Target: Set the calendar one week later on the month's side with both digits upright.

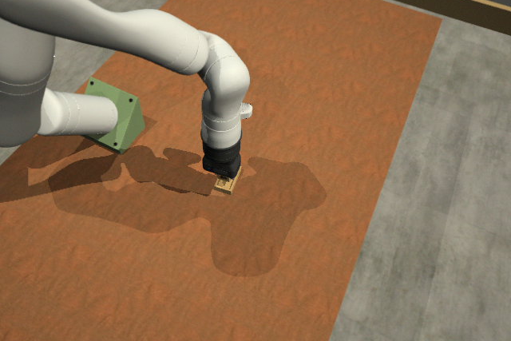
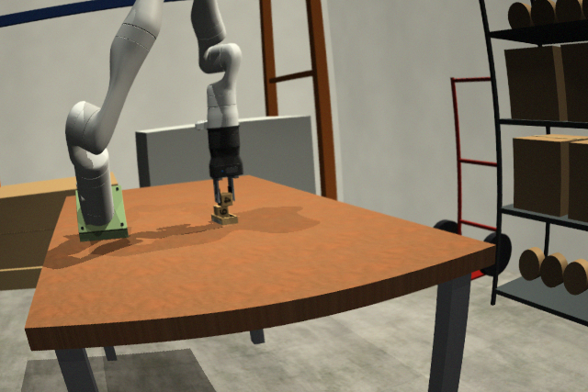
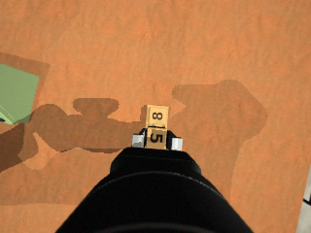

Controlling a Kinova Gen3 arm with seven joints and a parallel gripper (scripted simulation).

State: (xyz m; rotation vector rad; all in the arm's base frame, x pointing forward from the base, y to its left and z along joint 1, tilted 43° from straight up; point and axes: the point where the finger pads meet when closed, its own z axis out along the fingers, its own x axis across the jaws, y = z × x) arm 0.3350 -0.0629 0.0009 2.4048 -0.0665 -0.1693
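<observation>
The small wooden calendar tray (image 2: 224, 219) lies flat on the table, in the middle of the arm's shadow; it also shows in the top view (image 1: 226, 185). One cube (image 2: 219, 210) stands in the tray and shows an 8 on top in the wrist view (image 3: 157, 116). My gripper (image 2: 226, 196) points straight down over the tray and is shut on the second cube (image 2: 227, 198), held a little above the tray floor. That cube shows a 5 on top between my fingertips. The side with the month's name cannot be read.
The arm's green base block (image 1: 117, 116) stands at the table's left edge. Shelving with boxes (image 2: 541, 140) and a red hand truck stand off to the right, away from the table.
</observation>
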